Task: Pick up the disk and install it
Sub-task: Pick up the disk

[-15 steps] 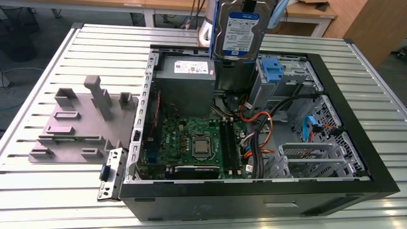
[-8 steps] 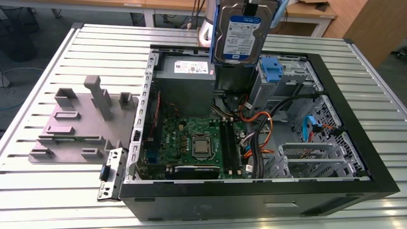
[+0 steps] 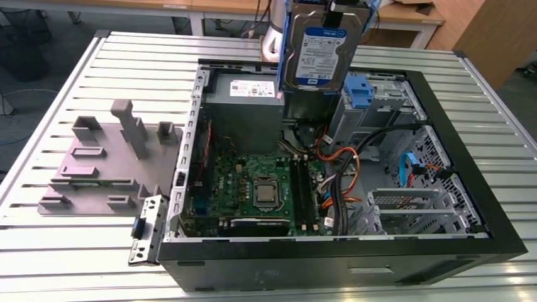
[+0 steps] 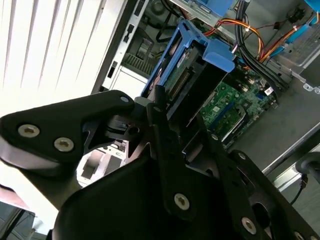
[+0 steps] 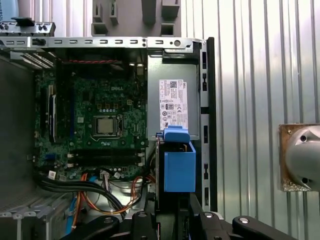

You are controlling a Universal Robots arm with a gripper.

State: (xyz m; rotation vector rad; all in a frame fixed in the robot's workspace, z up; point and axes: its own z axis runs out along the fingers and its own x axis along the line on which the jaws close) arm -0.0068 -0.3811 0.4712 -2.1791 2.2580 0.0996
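Gripping the disk (image 3: 323,60) by its upper end, claw (image 4: 181,112) is clamped on it & holds it upright, clear above open PC case (image 3: 319,267), near power-supply box (image 3: 248,107); pick-up done, install outstanding, drive in no bay.

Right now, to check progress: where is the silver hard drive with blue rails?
In the exterior view, the silver hard drive hangs in the gripper, to the right of the grey power-supply box inside the open black case.
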